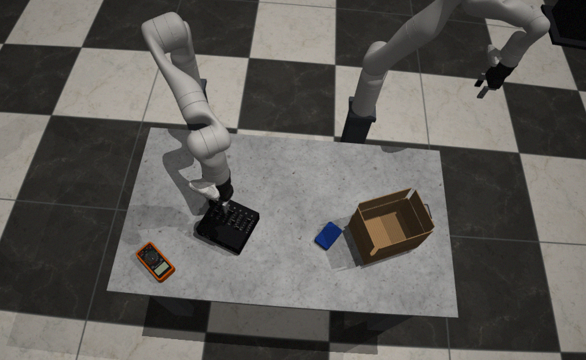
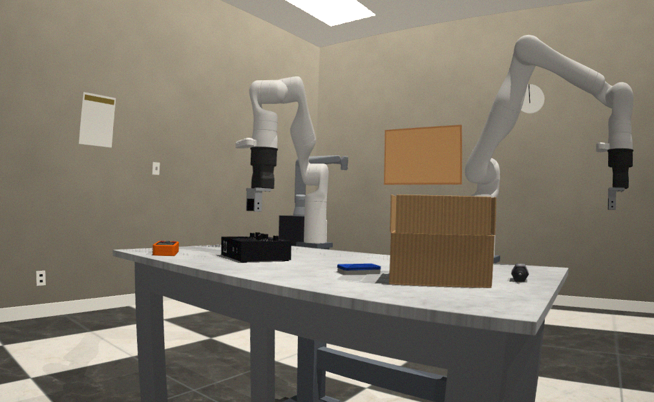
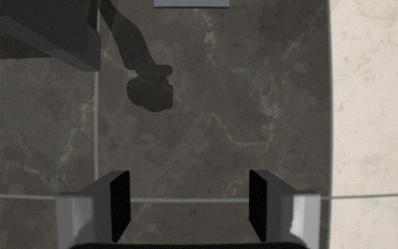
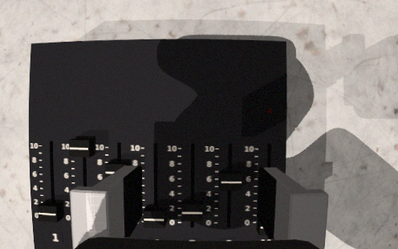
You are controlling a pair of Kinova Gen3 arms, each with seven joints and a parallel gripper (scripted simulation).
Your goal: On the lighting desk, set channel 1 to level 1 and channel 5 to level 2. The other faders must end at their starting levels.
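The black lighting desk lies on the table. In the right wrist view, the channel 1 fader reads near 0 to 1 and the fifth fader between 1 and 2; the raised caps blur exact levels. The second fader is near 10, the fourth fader near 0, the sixth fader between 5 and 6. The third is partly hidden, the seventh mostly. My right gripper is open and empty above the desk. My left gripper is open and empty, away from the table.
An orange multimeter lies beside the desk. A blue block and an open cardboard box stand at the table's other end. A dark, rounded object lies past the box.
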